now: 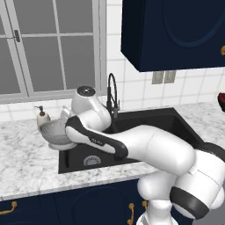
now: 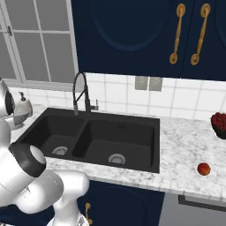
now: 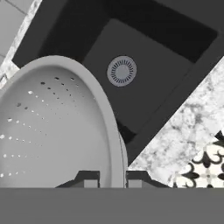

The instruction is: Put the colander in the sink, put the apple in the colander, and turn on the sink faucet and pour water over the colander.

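My pincer (image 3: 113, 178) clamped on colander (image 3: 52, 131) rim, one finger inside bowl, one outside. Colander held off counter, tilted, over left edge of sink (image 2: 132, 132), at 9 o'clock from left basin drain (image 3: 121, 70). Hand view: drain at 1 o'clock past colander rim. Apple (image 2: 203, 168) on marble counter (image 2: 185, 145), 3 o'clock of sink, well apart. Sink faucet (image 2: 81, 95) upright behind basin divider, 12 o'clock.

The colander (image 3: 52, 127) runs off the hand view's left edge, its rim passing between the jaws; its handles are out of sight. In the left base view the arm (image 1: 132, 145) hides the gripper's fingertips.
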{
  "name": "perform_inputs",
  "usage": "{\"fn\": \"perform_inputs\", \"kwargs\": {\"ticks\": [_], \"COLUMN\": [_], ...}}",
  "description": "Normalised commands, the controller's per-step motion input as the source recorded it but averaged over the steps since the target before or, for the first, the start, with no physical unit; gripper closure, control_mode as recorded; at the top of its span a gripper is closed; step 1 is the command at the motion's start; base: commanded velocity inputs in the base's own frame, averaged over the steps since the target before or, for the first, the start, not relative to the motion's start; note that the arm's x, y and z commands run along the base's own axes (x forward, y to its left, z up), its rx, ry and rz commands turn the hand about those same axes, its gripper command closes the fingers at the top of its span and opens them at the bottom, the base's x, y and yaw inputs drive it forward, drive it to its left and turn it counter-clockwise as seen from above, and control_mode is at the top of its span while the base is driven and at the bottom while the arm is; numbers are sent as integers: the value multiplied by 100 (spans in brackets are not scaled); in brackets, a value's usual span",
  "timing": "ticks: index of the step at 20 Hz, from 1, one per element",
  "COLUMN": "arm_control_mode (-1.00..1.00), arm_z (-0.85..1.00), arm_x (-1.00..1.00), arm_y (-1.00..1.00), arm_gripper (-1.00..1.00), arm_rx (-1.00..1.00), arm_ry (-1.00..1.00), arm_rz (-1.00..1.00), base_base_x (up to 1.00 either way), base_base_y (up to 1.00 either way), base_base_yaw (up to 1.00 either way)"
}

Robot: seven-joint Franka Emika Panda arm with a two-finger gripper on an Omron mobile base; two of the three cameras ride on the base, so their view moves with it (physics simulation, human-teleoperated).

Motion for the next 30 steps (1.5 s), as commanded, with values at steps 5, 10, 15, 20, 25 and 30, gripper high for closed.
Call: {"fn": "perform_inputs", "kwargs": {"ticks": [5, 10, 15, 20, 25, 30], "arm_control_mode": [-100, -100, -100, -100, -100, -100], "arm_z": [-14, -46, -20, -20, -47, -42], "arm_x": [-15, 16, 25, 32, 33, 31], "arm_y": [-27, 0, -9, 6, 43, 13], "arm_gripper": [100, 100, 100, 100, 100, 100], "arm_rx": [2, 0, 1, 0, 0, 1], "arm_ry": [1, -19, 15, 11, 0, 0], "arm_rz": [-73, -70, -49, -35, -28, -24], "base_base_x": [0, 0, 0, 0, 0, 0], "base_base_y": [0, 0, 0, 0, 0, 0], "base_base_yaw": [0, 0, 0, 0, 0, 0]}}
